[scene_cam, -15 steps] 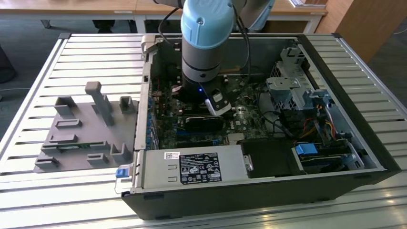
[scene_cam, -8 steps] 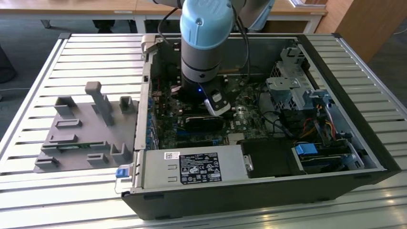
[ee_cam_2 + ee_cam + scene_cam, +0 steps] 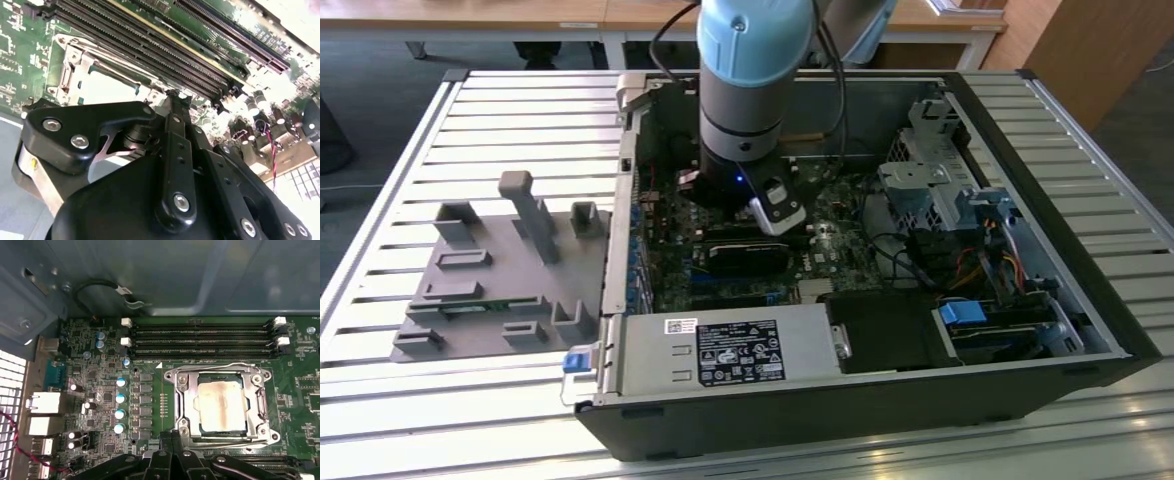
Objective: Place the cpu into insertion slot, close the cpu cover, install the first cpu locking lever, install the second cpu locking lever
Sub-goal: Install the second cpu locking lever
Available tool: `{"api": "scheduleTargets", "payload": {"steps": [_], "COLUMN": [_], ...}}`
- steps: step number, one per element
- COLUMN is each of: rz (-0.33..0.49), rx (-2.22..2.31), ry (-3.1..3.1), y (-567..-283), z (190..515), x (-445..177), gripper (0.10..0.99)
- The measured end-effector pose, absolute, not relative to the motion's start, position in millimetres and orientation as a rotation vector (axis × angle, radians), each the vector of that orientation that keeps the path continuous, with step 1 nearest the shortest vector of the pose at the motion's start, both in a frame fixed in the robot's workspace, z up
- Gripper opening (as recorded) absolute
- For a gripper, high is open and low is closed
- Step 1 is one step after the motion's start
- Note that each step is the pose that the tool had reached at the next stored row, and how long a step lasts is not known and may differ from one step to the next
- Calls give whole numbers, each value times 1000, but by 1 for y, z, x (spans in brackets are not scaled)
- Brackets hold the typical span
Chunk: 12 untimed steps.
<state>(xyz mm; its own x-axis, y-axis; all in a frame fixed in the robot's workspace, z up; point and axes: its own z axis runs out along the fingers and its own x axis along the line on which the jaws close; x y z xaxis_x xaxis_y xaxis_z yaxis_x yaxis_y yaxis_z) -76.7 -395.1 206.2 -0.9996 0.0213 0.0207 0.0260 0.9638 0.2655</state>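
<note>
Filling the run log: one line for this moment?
cpu: in insertion slot | cpu cover: closed over it | gripper: beside socket, fingers together, holding nothing

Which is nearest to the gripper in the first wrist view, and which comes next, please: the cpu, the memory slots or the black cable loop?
1. The cpu, seated in its socket under the cpu cover, lies just beyond the gripper.
2. The memory slots run across the board past the socket.
3. The black cable loop sits farthest, against the case wall.

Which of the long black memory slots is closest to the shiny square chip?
The last of the four long memory slots, the one lying right beside the cpu cover that frames the cpu.
</note>
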Motion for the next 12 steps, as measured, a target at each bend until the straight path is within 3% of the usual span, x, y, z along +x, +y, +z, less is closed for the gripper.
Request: {"api": "scheduleTargets", "payload": {"steps": [12], "rz": [-419], "rx": [-39], "ry": [-3096], "y": [-395], "z": [222], "x": [-77], "gripper": [106]}}
